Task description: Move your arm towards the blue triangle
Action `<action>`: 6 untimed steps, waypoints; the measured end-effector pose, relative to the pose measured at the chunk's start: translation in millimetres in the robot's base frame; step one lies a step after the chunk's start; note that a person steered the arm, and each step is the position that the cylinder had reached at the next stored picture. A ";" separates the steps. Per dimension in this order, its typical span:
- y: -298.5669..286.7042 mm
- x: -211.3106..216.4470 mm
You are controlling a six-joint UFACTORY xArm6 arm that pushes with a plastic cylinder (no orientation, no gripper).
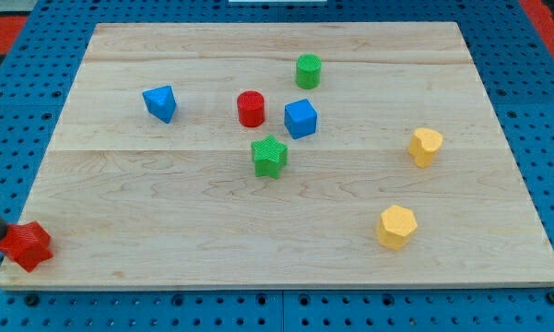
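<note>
The blue triangle (pixel 160 102) lies in the upper left part of the wooden board (pixel 166 212). Only a short dark piece of my rod shows at the view's left edge, near the board's bottom left corner. My tip (pixel 0 242) is right beside a red star-like block (pixel 25 245), on its left, and looks to be touching it. The tip is far below and left of the blue triangle.
A red cylinder (pixel 251 108), a blue cube (pixel 300 118), a green cylinder (pixel 308 70) and a green star (pixel 269 156) cluster near the board's middle. Two yellow blocks sit at the right, one higher (pixel 425 146) and one lower (pixel 396 227). A blue pegboard (pixel 535 92) surrounds the board.
</note>
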State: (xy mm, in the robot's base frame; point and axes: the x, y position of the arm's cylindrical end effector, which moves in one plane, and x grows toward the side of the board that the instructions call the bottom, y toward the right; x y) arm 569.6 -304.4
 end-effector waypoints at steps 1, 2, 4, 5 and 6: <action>5.6 -2.8; 28.6 -21.1; 97.9 -107.8; 105.3 -154.5; 169.7 -158.8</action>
